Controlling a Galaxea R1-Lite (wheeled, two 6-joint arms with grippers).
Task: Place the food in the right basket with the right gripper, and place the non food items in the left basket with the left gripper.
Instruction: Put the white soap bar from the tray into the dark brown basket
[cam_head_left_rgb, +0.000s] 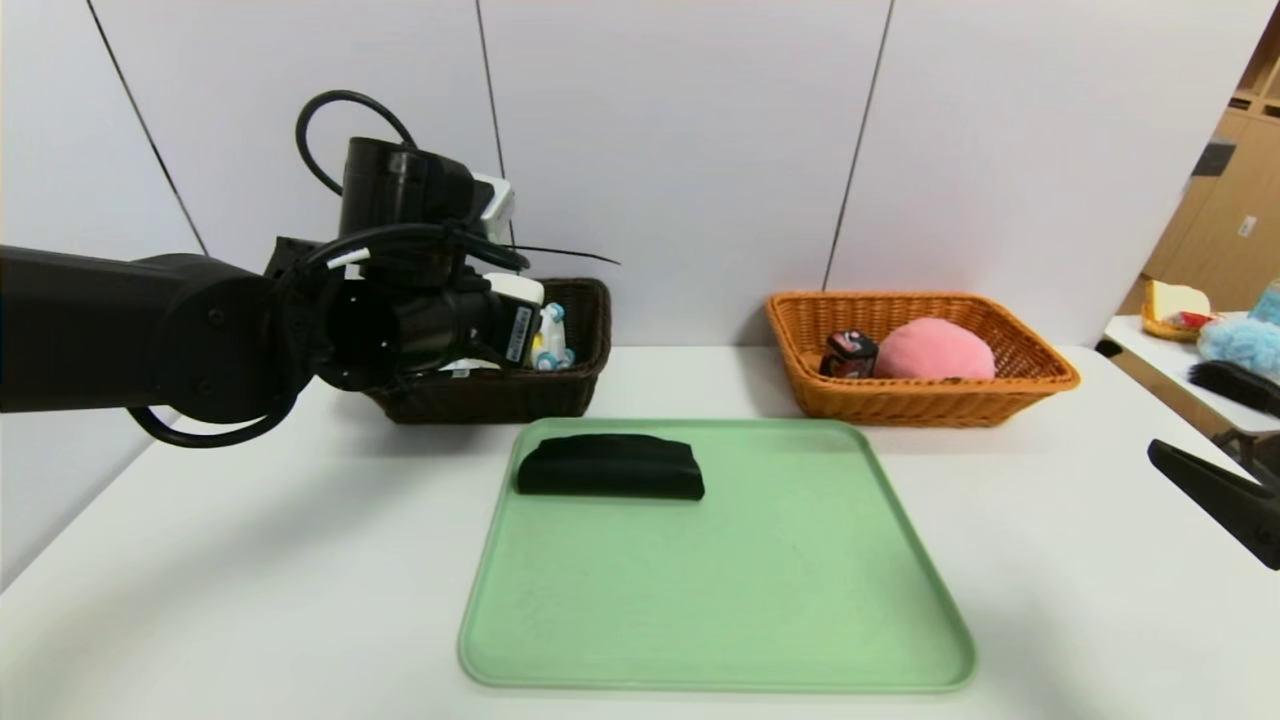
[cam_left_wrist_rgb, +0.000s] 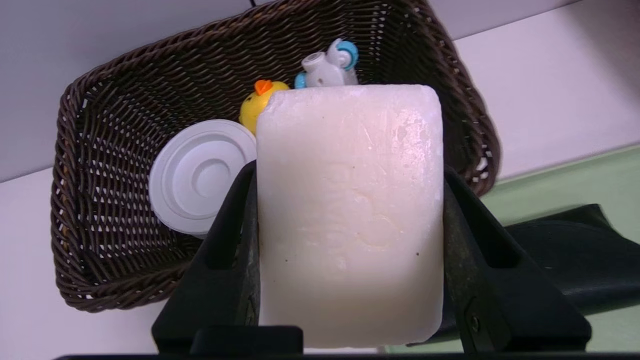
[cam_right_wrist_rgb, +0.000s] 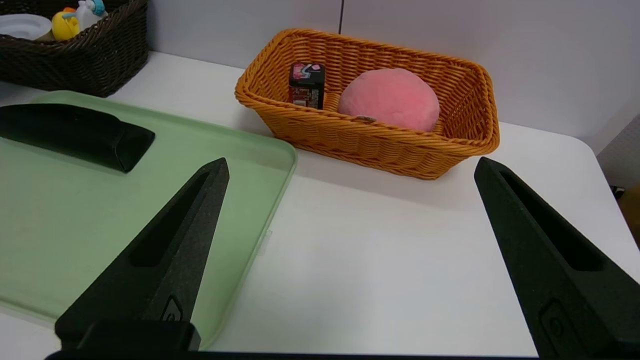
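One pouch (cam_head_left_rgb: 610, 467) left on my green tray (cam_head_left_rgb: 720, 600); left gripper (cam_left_wrist_rgb: 350, 185) clamps the soap bar (cam_left_wrist_rgb: 350, 215) above the dark basket (cam_left_wrist_rgb: 100, 150), right gripper (cam_right_wrist_rgb: 350, 170) parked, fingers spread.

You see the white soap bar (cam_left_wrist_rgb: 350, 215) clamped upright over the dark basket (cam_left_wrist_rgb: 100, 150), where duck toy (cam_left_wrist_rgb: 260, 102) and ribbed container (cam_left_wrist_rgb: 200, 175) lie; the black pouch (cam_head_left_rgb: 610, 467) lies flat apart.

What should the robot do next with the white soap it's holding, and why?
Probably open the left gripper and let the white soap bar drop. It is held over the dark brown basket, where the duck toy and white round container already lie. The black pouch waits on the green tray.
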